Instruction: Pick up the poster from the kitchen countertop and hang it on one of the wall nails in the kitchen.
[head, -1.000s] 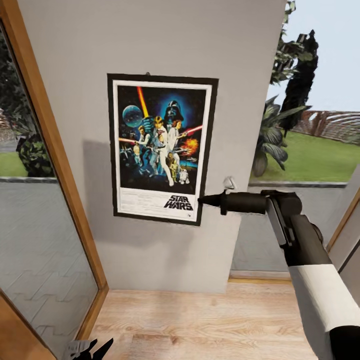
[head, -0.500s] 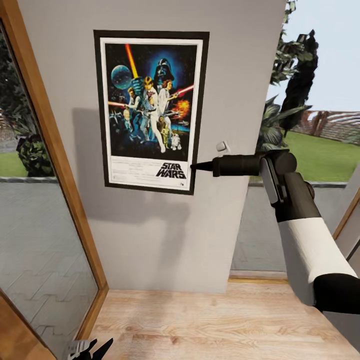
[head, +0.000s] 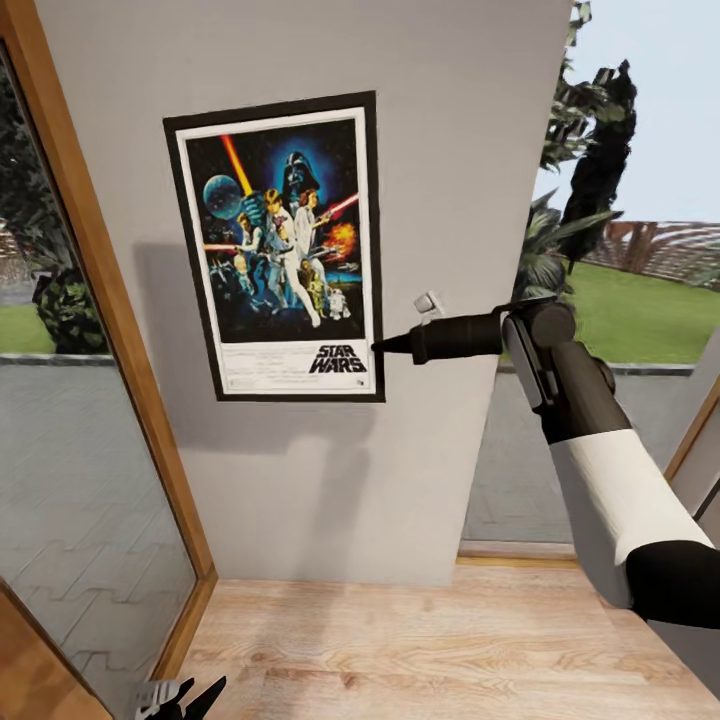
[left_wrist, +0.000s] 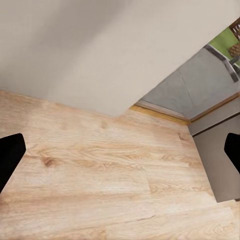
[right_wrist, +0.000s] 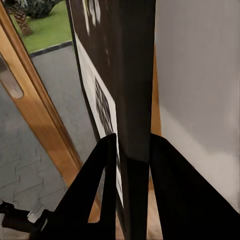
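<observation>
Head view: poster (head: 278, 250) held against the grey wall (head: 450, 120), slightly tilted, with the right hand (head: 380, 346) at its lower right edge; no nail is discernible. Left wrist view: left hand (left_wrist: 120, 150) hangs over the wooden floor (left_wrist: 90, 170), fingers apart and empty. Right wrist view: right hand clamped on the poster's black frame (right_wrist: 135, 100), one finger either side. Judged step: hanging. Next move calls for locating a nail and settling the top edge onto it before release.

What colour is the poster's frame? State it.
Black, around a white border; the poster shows best in the head view, held at its edge by the right gripper.
</observation>
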